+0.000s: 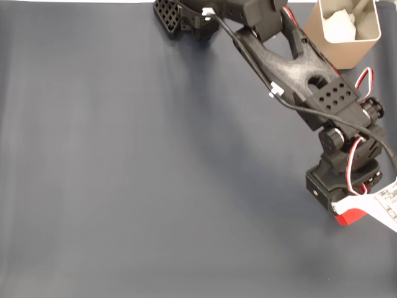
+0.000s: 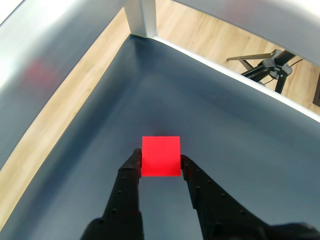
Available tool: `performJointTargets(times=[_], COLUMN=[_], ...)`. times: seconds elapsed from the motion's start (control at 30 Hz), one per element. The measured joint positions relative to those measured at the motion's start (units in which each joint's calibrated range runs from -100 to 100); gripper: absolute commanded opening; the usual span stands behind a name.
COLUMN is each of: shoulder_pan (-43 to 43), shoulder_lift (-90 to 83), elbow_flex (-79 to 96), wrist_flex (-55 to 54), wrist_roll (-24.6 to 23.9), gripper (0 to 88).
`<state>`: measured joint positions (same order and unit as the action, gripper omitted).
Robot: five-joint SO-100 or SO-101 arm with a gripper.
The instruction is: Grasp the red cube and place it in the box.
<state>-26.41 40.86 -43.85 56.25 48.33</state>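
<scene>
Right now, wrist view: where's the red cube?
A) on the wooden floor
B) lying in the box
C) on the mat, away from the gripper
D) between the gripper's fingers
D: in the wrist view the red cube sits between the two black fingers of the gripper, which touch its sides.

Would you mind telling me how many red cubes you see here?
1. The red cube sits between the claw fingers in the wrist view, above the dark mat. Others may be hidden behind the arm or inside the box.
</scene>
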Motion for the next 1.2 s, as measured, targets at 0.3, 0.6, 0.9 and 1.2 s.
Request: performJointTargets(times=[0.3, 0.6, 0.9, 1.2], shoulder_pan=[0.0, 0.0, -0.3, -3.64], shoulder_lift=[-13.11, -28.92, -46.37, -57.84], elbow_flex=[12.93, 26.85, 40.42, 47.56], wrist_flex=[2.55, 6.52, 9.63, 10.26], wrist_roll=[0.63, 0.78, 1.17, 2.3], gripper=[0.0, 0.0, 0.0, 0.0])
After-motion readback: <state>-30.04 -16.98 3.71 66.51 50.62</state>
